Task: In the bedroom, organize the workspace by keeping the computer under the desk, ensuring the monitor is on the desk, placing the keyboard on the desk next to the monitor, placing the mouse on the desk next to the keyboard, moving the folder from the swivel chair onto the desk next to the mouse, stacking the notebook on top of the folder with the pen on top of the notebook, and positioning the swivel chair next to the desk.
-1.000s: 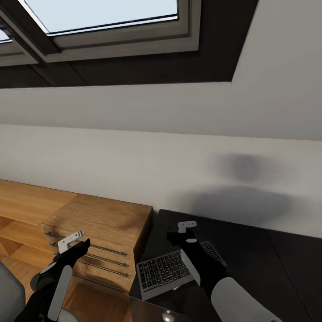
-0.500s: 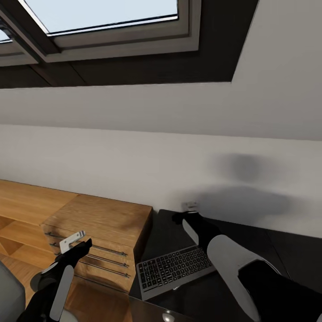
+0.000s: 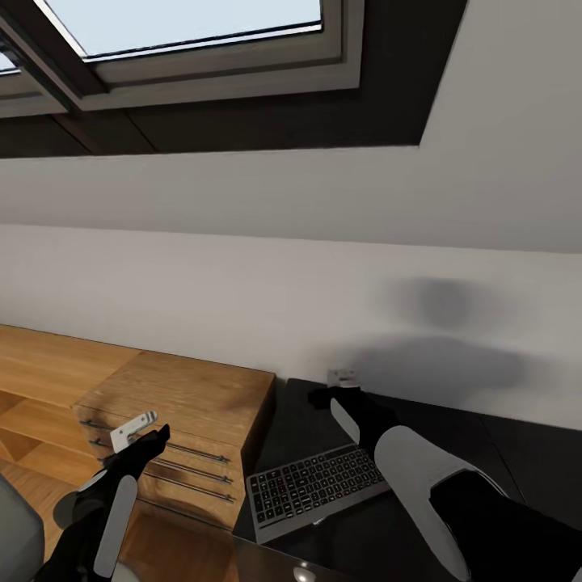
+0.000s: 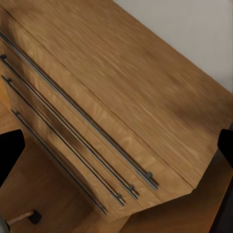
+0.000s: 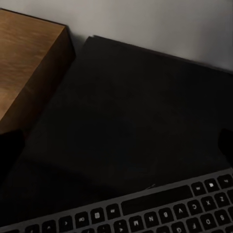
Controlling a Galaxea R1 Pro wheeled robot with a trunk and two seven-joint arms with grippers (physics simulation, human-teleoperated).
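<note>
The slim grey keyboard (image 3: 315, 487) with dark keys lies flat near the left end of the black desk (image 3: 457, 449), angled to its front edge. My right gripper (image 3: 339, 386) hovers beyond the keyboard's far edge, close to the wall, open and holding nothing. In the right wrist view its dark fingertips (image 5: 9, 150) stand wide apart over bare desk (image 5: 126, 121), with the keyboard's space bar and bottom letter rows (image 5: 160, 211) below them. My left gripper (image 3: 142, 433) is open and empty in front of the wooden chest; its fingertips (image 4: 9, 155) sit at the edges of the left wrist view.
A light wooden chest (image 3: 186, 388) with long bar handles (image 4: 77, 145) butts against the desk's left end (image 5: 29, 63). A white wall and a sloped skylight (image 3: 186, 24) rise behind. A grey rounded shape (image 3: 12, 525) sits at the lower left corner. A round drawer knob (image 3: 303, 572) shows under the desk's front edge.
A second ago my right gripper was down on the keyboard's right part; it has since lifted off and moved toward the wall. The keyboard now lies uncovered. The left gripper barely shifted.
</note>
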